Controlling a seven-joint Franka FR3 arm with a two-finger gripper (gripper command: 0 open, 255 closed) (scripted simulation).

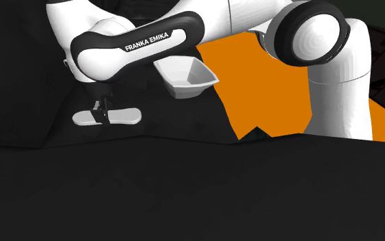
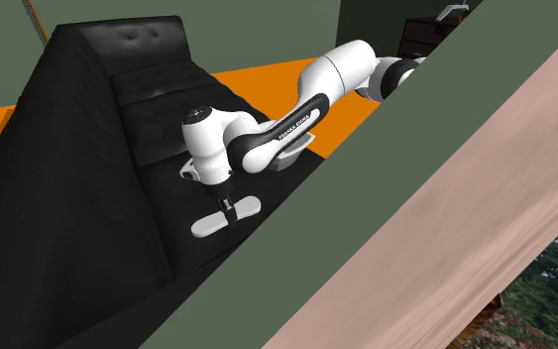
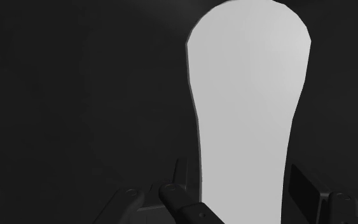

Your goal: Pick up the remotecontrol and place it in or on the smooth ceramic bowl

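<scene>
The remote control [image 1: 122, 116] is a plain pale-grey, long flat piece lying on the black sofa seat [image 1: 184, 185]. My gripper [image 1: 102, 115] comes straight down on its narrow middle. In the wrist view both black fingers [image 3: 181, 181] stand clear on either side of the remote's [image 3: 247, 95] waist, so the gripper [image 3: 242, 184] is still open around it. The remote rests on the cushion. The white bowl [image 1: 187, 77], angular and open-topped, sits on the seat up and to the right of the remote in the shoulder view, under my forearm. From the second exterior view the gripper [image 2: 228, 206] is around the remote [image 2: 207, 225], not yet gripping it, with the bowl [image 2: 292, 155] beyond.
The black sofa's backrest [image 2: 128, 50] rises behind the seat. An orange floor [image 1: 273, 89] lies past the seat's edge, near my arm's base [image 1: 338, 89]. A green wall [image 2: 435, 129] and a pinkish beam [image 2: 445, 238] cross the second exterior view's right.
</scene>
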